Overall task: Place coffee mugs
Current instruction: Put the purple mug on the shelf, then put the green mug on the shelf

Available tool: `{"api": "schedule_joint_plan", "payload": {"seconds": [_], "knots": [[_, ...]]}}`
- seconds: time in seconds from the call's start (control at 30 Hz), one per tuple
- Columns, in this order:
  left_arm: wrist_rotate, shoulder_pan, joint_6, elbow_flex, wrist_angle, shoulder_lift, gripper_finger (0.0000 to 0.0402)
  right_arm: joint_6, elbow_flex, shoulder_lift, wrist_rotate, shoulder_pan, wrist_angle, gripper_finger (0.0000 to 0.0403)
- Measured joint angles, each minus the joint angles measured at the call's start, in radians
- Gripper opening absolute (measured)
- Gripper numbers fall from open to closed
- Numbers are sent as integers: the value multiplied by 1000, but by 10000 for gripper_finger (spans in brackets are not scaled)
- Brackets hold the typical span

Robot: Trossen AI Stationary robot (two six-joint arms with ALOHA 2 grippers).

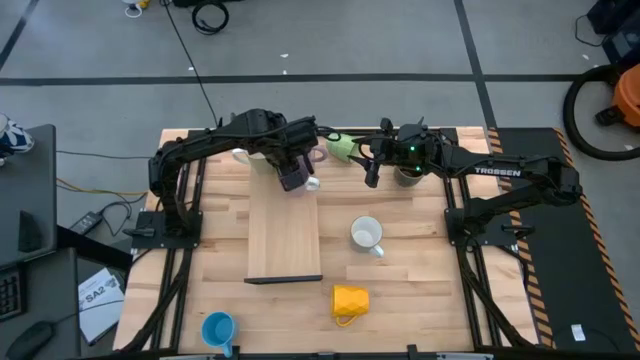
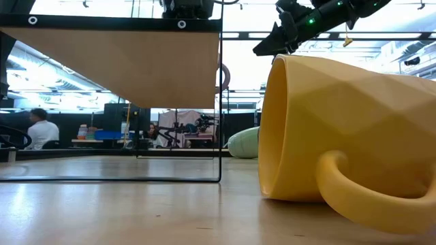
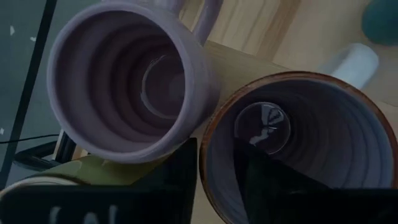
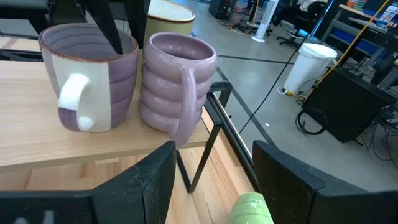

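Observation:
Two coffee mugs stand upright, side by side, on the far end of a raised wooden shelf (image 1: 285, 225): a ribbed lavender mug (image 3: 130, 81) and a purple-and-white mug (image 3: 298, 143) with a white handle (image 4: 74, 99). My left gripper (image 3: 216, 152) points down over the purple-and-white mug, open. One finger stands inside it and the other outside, between the two mugs. My right gripper (image 4: 211, 186) hangs open and empty beside the shelf's far right corner. Below it lies a light green mug (image 1: 342, 147). My left gripper comes from above with its fingers on either side of the purple-and-white mug's rim (image 3: 208, 168), on the side facing the lavender mug. A gap shows between the inner finger (image 3: 261, 180) and the wall. Whether the outer finger touches, I cannot tell. The mug stands on the shelf.
A white mug (image 1: 366, 235), a yellow mug (image 1: 350, 300) on its side and a blue mug (image 1: 218, 328) sit on the table toward its near edge. An olive green mug (image 1: 240, 155) stands at the far left of the shelf. A dark mug (image 1: 408, 176) is under my right arm.

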Motion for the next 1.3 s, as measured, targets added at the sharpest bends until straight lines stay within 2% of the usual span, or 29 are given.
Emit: {"api": "schedule_joint_plan", "payload": {"seconds": [0.2,0.8,1.1,1.3], "knots": [[3,0,0,0,16,0,134,0,0,0,0,0,0,218],[8,1,0,3,50,-19,135,0,0,0,0,0,0,218],[34,-1,-27,75,33,-46,135,0,0,0,0,0,-1,218],[63,-24,-28,151,-59,-84,135,0,0,0,3,0,-4,218]]}}
